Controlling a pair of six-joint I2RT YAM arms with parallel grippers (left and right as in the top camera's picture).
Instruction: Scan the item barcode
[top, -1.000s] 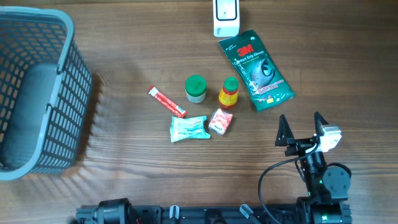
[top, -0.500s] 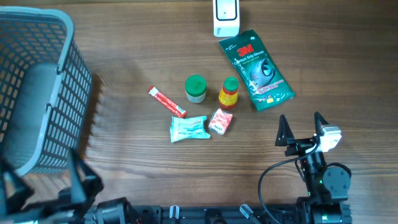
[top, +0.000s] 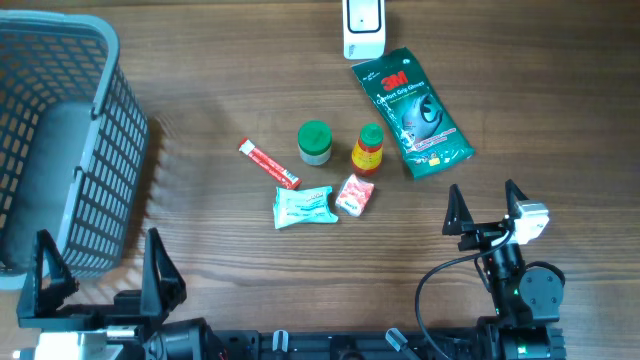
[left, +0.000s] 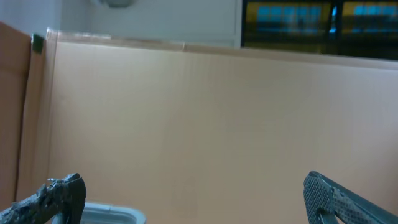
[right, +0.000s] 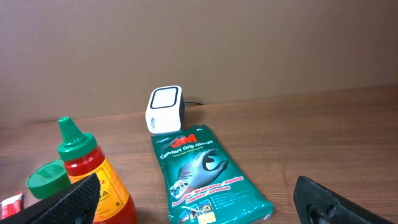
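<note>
Plainly, neither arm had begun the work. The right gripper (top: 484, 195) hovered low over the table (top: 220, 260) with its fingers spread wide and nothing between them. The left gripper (top: 97, 240) was likewise spread and empty, with the grey basket (top: 60, 22) just ahead of it and the goods well off to its right.

Ahead of the right gripper the items lay in a loose cluster. The green glove packet (top: 412, 113) was nearest, almost straight ahead, lying flat with its printed face up. The sauce bottle (top: 368, 148) stood upright ahead and to the left, with the green-capped jar (top: 315, 142) just beyond it on that side. The pink packet (top: 354, 194), teal packet (top: 303, 206) and red stick sachet (top: 268, 164) lay further left still. The white scanner (top: 363, 25) stood past the far end of the glove packet, close to it, its window facing back toward the gripper.

Which item was meant could not be told, nor where any barcode sat. The right arm looked better placed. A good pick would likely take the item by an edge or side that left the code uncovered. The thin, flat packet would want a low pinch at its rim. The bottle would want a grip on its body without nudging the jar. The code should then be turned squarely to the window and held steady.
</note>
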